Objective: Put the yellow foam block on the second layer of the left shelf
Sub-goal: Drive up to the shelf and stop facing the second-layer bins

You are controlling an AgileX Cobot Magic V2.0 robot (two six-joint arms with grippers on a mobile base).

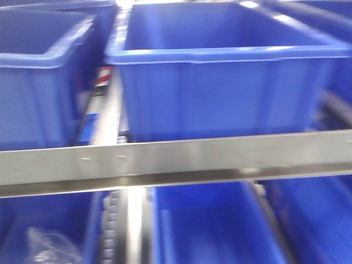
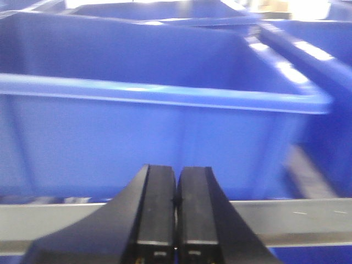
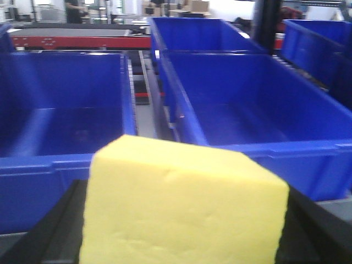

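Two large blue bins (image 3: 264, 147) side by side ahead of right wrist, more behind. One steel shelf rail (image 1: 176, 157). One yellow foam block (image 3: 181, 198) clamped in right gripper (image 3: 184, 236). Left gripper (image 2: 176, 192) closed, empty.

Upper bin (image 1: 220, 93): top open and free; front wall blocks level entry.
Shelf rail (image 1: 176, 162): metal bar crossing the whole front just below it.
Left pincer (image 2: 176, 176): bin wall (image 2: 137, 137) close ahead.
Beyond yellow foam block (image 3: 181, 203): two open bins (image 3: 247, 115), interiors unobstructed.
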